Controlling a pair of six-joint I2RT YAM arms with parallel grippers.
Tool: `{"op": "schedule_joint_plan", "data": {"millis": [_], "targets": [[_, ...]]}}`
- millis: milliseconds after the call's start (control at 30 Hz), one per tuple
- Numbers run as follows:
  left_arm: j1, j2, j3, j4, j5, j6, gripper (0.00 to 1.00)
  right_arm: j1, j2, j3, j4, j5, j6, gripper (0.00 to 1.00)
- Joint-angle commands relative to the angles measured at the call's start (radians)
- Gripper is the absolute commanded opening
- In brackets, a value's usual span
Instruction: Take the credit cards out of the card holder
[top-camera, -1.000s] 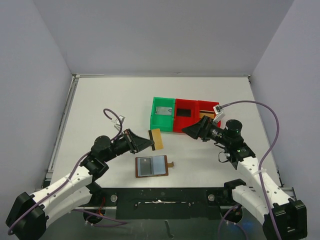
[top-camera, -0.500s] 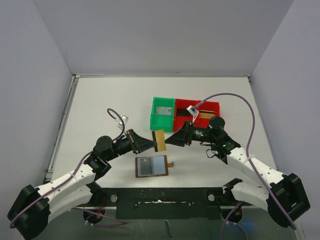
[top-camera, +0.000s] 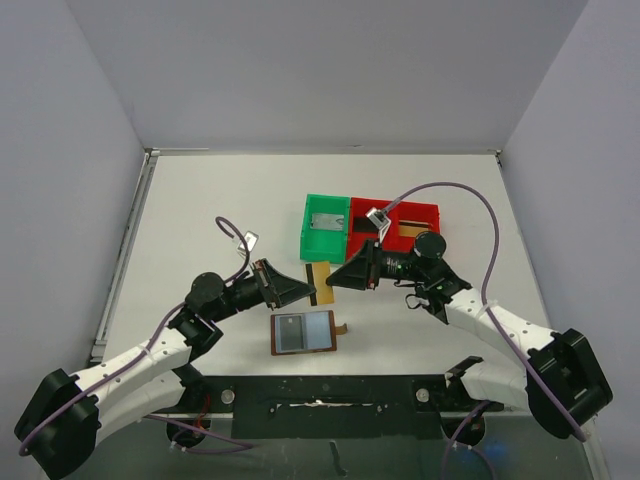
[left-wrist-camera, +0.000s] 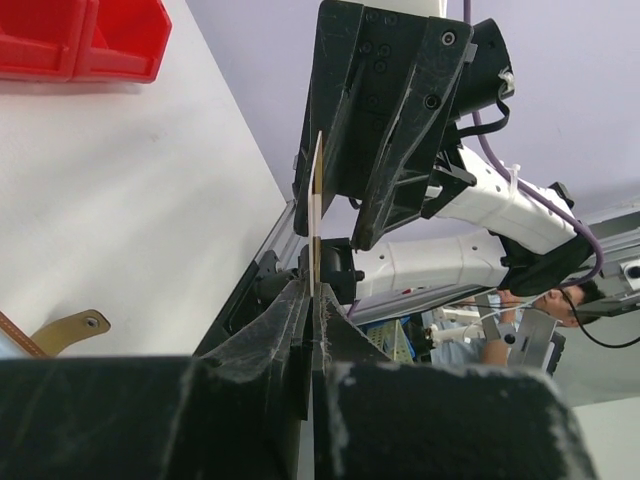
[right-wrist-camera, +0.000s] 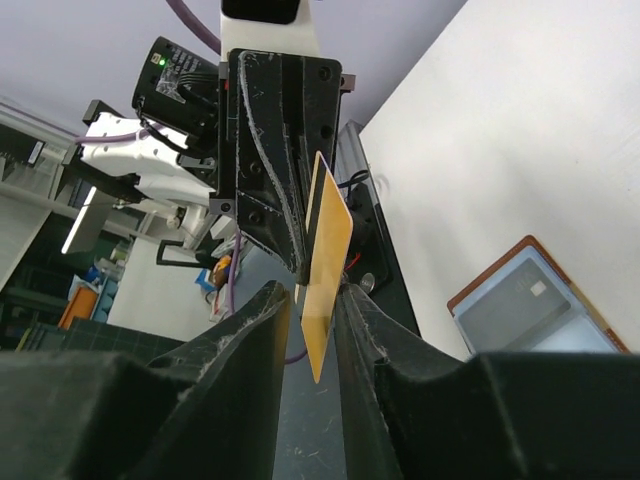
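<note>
A golden-orange credit card (top-camera: 318, 283) hangs in the air above the table, with my left gripper (top-camera: 308, 290) shut on its left end. From the right, my right gripper (top-camera: 333, 278) straddles the card's other end. In the right wrist view the credit card (right-wrist-camera: 326, 260) lies against one finger of the right gripper (right-wrist-camera: 312, 295), and a gap shows on the other side. The left wrist view shows it edge-on (left-wrist-camera: 315, 215) in the left gripper (left-wrist-camera: 313, 290). The card holder (top-camera: 303, 332), an open brown wallet, lies flat below with a greyish card (top-camera: 292, 333) in it.
A green tray (top-camera: 310, 240) holding a grey card (top-camera: 326, 222) stands behind the grippers. Joined to it on the right is a red tray (top-camera: 420, 207) with a black card (top-camera: 368, 225). The arm bases and a black rail run along the near edge.
My right arm has swung left from the red tray to the card, and its jaws have narrowed around the card's free end. The left gripper has kept the card and shifted slightly right.
</note>
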Motion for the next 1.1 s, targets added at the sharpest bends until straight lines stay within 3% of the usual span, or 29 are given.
{"op": "schedule_joint_plan", "data": {"millis": [0, 133, 300, 333, 433, 533, 633, 733, 833, 900, 1067], "targets": [[-0.005, -0.007, 0.007, 0.096, 0.018, -0.013, 0.00, 0.015, 0.030, 0.018, 0.177, -0.078, 0.059, 0.25], [-0.005, -0.009, 0.010, 0.108, 0.011, -0.016, 0.00, 0.018, 0.045, 0.015, 0.192, -0.090, 0.067, 0.17], [-0.005, -0.020, 0.008, 0.082, 0.008, -0.016, 0.00, 0.016, 0.016, 0.011, 0.161, -0.077, 0.044, 0.00], [-0.005, -0.027, 0.012, 0.052, 0.001, -0.011, 0.06, 0.012, 0.002, 0.019, 0.126, -0.070, 0.018, 0.00], [-0.005, -0.067, 0.035, -0.074, -0.039, 0.028, 0.43, -0.010, -0.059, 0.071, -0.086, -0.020, -0.135, 0.00], [-0.004, -0.127, 0.090, -0.299, -0.115, 0.108, 0.69, -0.077, -0.132, 0.154, -0.375, 0.060, -0.330, 0.00], [-0.002, -0.178, 0.178, -0.617, -0.244, 0.214, 0.71, -0.164, -0.218, 0.209, -0.612, 0.227, -0.494, 0.00], [0.008, -0.200, 0.310, -0.909, -0.381, 0.309, 0.71, -0.228, -0.284, 0.249, -0.712, 0.364, -0.644, 0.00], [0.023, -0.194, 0.419, -1.139, -0.512, 0.383, 0.71, -0.230, -0.331, 0.251, -0.752, 0.600, -0.809, 0.00], [0.034, -0.183, 0.463, -1.211, -0.568, 0.416, 0.71, -0.230, -0.350, 0.214, -0.741, 0.730, -0.933, 0.00], [0.091, -0.142, 0.497, -1.280, -0.629, 0.473, 0.72, -0.224, -0.367, 0.166, -0.779, 0.807, -1.341, 0.00]]}}
